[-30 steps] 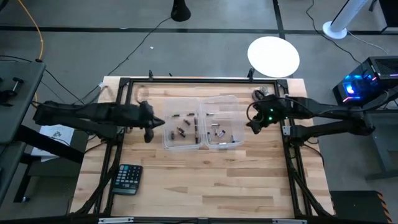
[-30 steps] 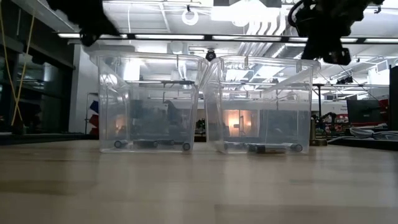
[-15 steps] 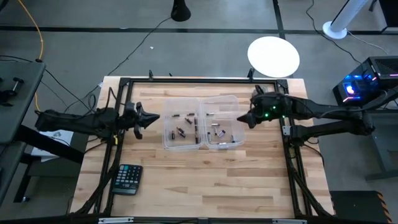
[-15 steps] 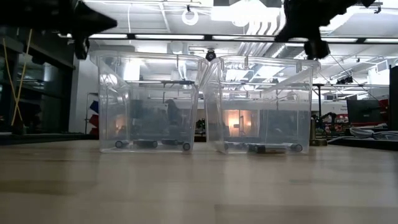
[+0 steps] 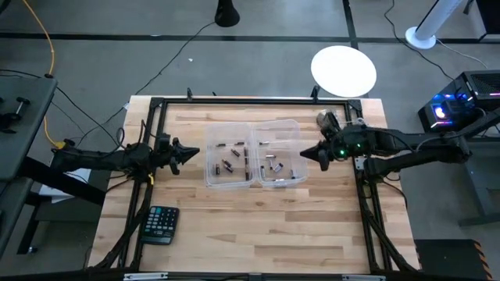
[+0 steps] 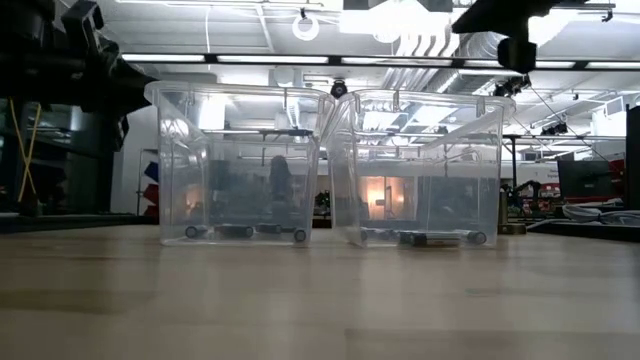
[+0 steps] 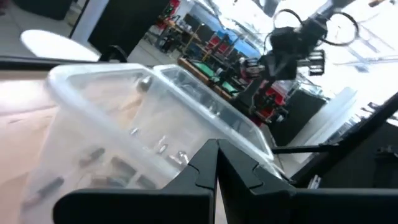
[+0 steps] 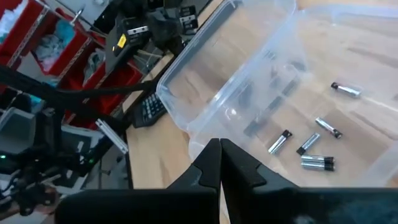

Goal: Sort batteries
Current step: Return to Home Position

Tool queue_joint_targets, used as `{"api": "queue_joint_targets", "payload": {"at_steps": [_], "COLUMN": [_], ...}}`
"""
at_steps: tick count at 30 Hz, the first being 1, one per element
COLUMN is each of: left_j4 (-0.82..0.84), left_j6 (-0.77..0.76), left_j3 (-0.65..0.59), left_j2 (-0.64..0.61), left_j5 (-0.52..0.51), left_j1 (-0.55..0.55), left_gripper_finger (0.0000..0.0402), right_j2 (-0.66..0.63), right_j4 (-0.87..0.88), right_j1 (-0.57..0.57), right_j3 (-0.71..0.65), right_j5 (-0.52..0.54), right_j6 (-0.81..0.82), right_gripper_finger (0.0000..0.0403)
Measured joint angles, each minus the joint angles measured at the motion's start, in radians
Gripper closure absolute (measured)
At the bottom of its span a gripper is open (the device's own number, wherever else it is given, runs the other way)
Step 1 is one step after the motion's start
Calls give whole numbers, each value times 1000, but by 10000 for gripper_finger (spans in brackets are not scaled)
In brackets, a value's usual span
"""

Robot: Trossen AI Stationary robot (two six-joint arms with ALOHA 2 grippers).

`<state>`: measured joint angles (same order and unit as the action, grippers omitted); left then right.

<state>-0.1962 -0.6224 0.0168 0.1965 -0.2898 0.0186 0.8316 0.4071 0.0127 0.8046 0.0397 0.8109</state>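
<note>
Two clear bins stand side by side mid-table. The left bin [image 5: 212,178] holds several dark batteries [image 5: 229,164], and the right bin [image 5: 291,125] holds several silvery batteries [image 5: 273,165], all lying on the bin floors. My left gripper [image 5: 197,148] is shut and empty. It lies level just left of the left bin and points at it; its fingertips meet in the left wrist view [image 7: 216,152]. My right gripper [image 5: 303,154] is also shut and empty. It slants down at the right bin's right side, above its rim [image 8: 219,152].
A black calculator [image 5: 160,224] lies near the table's near-left corner. A round silver knob-like object [image 5: 326,119] sits behind the right arm at the far right. Black frame rails [image 5: 234,101] run along the table's edges. Bare wood [image 5: 258,226] stretches in front of the bins.
My left arm has drawn back toward the table's left edge and sunk lower, and its gripper has tipped from pointing down to level, facing the bins. My right gripper has risen and tipped up partway, still slanting down, and has moved slightly toward the right bin. The bins and batteries have stayed put.
</note>
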Motion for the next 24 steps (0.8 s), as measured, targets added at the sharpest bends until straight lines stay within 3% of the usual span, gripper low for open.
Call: {"api": "queue_joint_targets", "payload": {"at_steps": [3,6,12,14,17,24], "left_j4": [12,10,13,17,18,19], "left_j6": [-28,-53,-117,-112,-81,-49], "left_j3": [-6,-6,-6,-6,-6,-6], "left_j2": [-15,-15,-15,-15,-14,-14], "left_j5": [-23,-40,-23,-9,-9,-8], "left_j1": [-8,-13,-13,-13,-13,-13], "left_gripper_finger": [402,402,402,402,402,402], "right_j2": [-49,-92,-59,-26,4,12], "right_j4": [-43,-224,-1009,-1192,-1294,-1304], "right_j1": [62,89,-9,-56,-112,-166], "right_j3": [-65,-206,-541,-607,-674,-746], "right_j5": [97,150,89,62,17,-155], "right_j6": [0,0,-114,-177,-279,-368], "right_gripper_finger": [403,403,403,403,403,403]}}
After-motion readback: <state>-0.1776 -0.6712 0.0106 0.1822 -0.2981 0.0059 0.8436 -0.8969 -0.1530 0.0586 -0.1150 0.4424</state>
